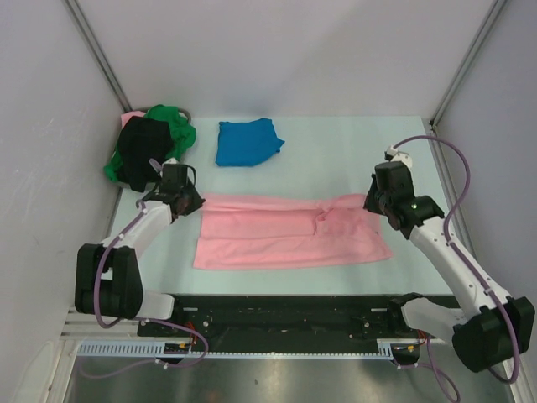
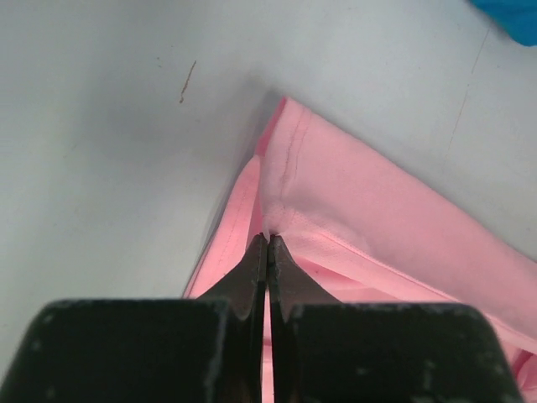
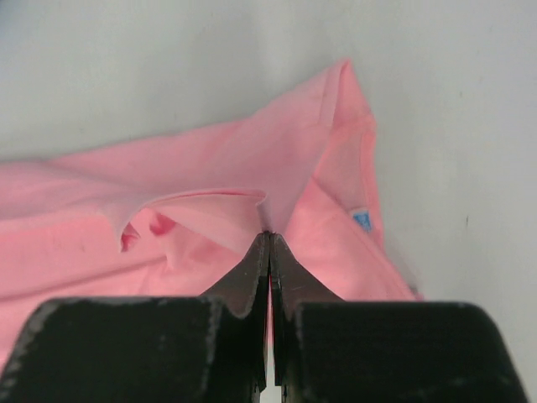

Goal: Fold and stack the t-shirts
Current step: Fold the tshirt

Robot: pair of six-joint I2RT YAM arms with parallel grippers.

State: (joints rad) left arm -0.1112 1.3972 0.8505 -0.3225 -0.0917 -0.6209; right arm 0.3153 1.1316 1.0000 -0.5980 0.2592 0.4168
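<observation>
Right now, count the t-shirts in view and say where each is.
4. The pink t-shirt lies spread mid-table; the blue t-shirt sits folded beyond it; the green t-shirt and the black t-shirt are heaped in the far left corner. That heap may hide more.

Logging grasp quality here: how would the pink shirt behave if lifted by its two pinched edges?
Probably floppy: the pink shirt puckers at the left gripper and right gripper, so its middle would likely sag. It looks thin and light; folded layers may slide apart.
</observation>
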